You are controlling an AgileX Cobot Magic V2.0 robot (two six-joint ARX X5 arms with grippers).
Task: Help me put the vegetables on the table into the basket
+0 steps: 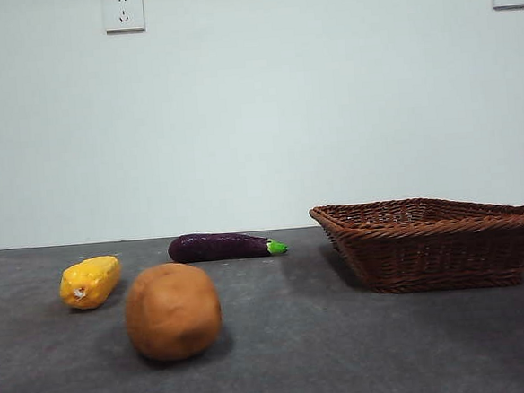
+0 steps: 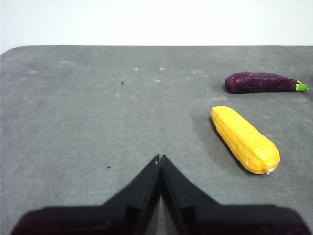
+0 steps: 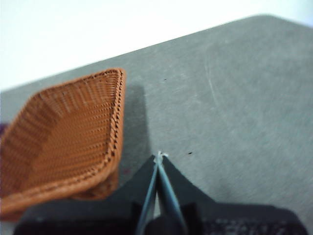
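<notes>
potato (image 1: 173,311) nearest, corn (image 1: 90,281) and eggplant (image 1: 225,246) behind on table (image 1: 345,353) | basket (image 1: 432,243) empty | my left gripper (image 2: 160,157) and right gripper (image 3: 159,155) closed, empty | step: none picked yet | next: open left, reach corn

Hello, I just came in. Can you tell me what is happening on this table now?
Nothing is being handled at this moment. The corn, the eggplant and the potato all lie on the table, outside the basket, which looks empty as far as its inside shows. The left gripper is shut over bare table near the corn. The right gripper is shut beside the basket. Neither gripper holds anything.
</notes>
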